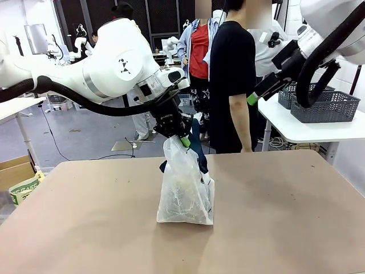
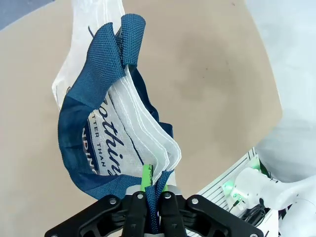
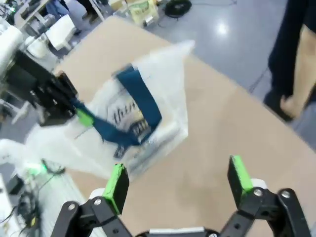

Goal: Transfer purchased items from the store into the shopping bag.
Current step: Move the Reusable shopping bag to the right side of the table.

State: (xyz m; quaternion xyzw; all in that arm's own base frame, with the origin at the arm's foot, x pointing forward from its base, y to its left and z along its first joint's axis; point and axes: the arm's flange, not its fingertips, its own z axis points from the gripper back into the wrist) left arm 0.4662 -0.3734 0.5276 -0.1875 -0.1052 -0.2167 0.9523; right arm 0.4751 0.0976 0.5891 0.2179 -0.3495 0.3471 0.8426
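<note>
Shopping bag [image 1: 185, 191] upright mid-worktop [image 1: 285, 217], hanging directly below left hand [image 1: 183, 141], which pinches its navy handle [image 2: 84, 98] at the top, right hand [image 3: 177, 185] spread, raised well apart to the right, holding nothing

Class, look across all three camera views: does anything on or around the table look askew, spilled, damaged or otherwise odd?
Nothing spilled or damaged. The shopping bag stands upright on the table, held up by the left gripper shut on its navy strap handle. The right gripper hangs open above.
</note>
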